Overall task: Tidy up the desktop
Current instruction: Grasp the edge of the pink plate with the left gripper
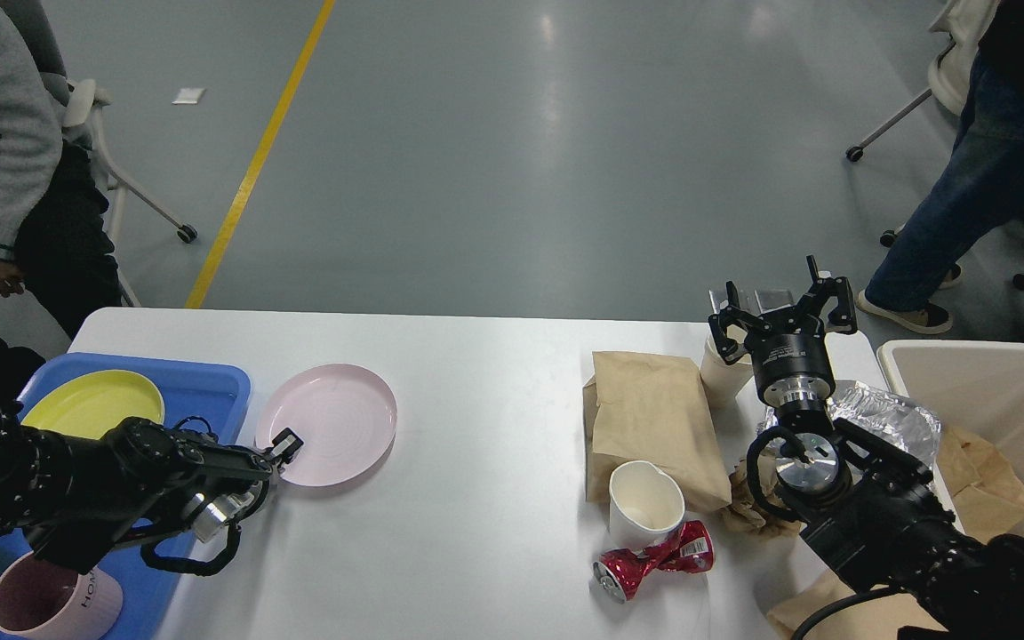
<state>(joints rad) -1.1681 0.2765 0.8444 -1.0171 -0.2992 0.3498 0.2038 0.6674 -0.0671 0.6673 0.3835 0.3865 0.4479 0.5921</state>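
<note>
The desktop (485, 400) stretched white across the near half of the scene, from the blue tray (210, 382) at its left end to the cream bin (1010, 391) at its right.

My left gripper (285, 442) lay low at the near-left rim of the pink plate (327, 424), its fingers pinched on that rim. The plate sat just right of the tray, which held a yellow plate (94, 402) at the far side and a pink mug (41, 604) at the near corner.

My right gripper (783, 307) stood raised over the far right part of the table, its fingers spread apart and holding nothing. Below and beside it were a paper cup (724, 373) and a sheet of crumpled foil (885, 413). To the left lay a brown paper bag (650, 418), with a white paper cup (645, 502) at its near edge and a crushed red can (654, 560) touching that cup's near side.
</note>
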